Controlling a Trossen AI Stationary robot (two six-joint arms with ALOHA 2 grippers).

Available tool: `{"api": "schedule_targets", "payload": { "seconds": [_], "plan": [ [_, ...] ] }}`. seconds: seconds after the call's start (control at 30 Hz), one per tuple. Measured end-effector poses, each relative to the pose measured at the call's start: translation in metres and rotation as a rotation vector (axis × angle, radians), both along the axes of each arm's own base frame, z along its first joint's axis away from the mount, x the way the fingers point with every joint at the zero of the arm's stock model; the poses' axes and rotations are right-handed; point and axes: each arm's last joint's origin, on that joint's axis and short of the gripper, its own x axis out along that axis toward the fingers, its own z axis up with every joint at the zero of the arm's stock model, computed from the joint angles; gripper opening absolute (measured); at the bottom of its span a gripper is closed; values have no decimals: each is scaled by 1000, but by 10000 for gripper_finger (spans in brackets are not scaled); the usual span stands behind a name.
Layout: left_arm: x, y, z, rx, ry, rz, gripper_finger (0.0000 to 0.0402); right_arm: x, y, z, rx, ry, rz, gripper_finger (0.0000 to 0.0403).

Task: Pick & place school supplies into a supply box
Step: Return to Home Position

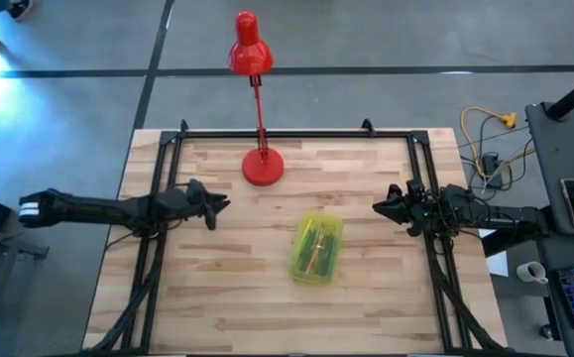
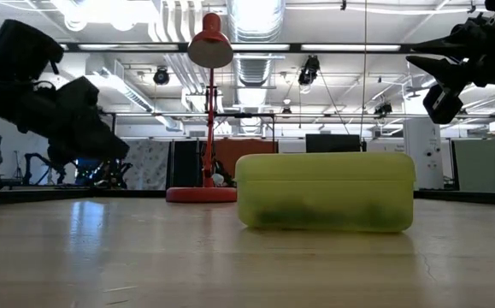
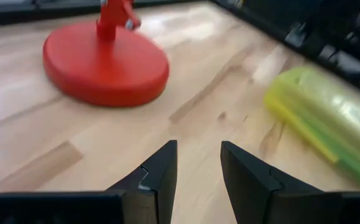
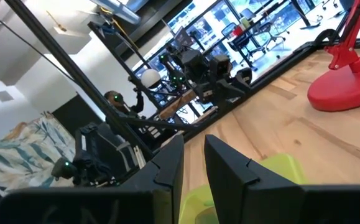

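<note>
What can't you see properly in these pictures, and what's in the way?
Which pens are inside the supply box: too small in the high view, only a dark smudge through its wall in the low view.
The box in the right wrist view: mostly behind the right gripper, cut off by the picture's edge.
The red lamp in the left wrist view: only its base and the bottom of its stem show, the edge cuts the rest.
</note>
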Motion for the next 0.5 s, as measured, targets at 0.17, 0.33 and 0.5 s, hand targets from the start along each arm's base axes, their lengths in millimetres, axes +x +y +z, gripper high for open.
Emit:
{"api": "schedule_targets", "payload": {
  "seconds": [0.17,0.33,0.5],
  "plan": [
    [1,0,-6,-7,55,0,108,0,0,0,0,0,0,59],
    [2,0,-10,-11,93,0,108,0,0,0,0,0,0,59],
    [2,0,-14,-16,130,0,108,0,0,0,0,0,0,59]
  ]
}}
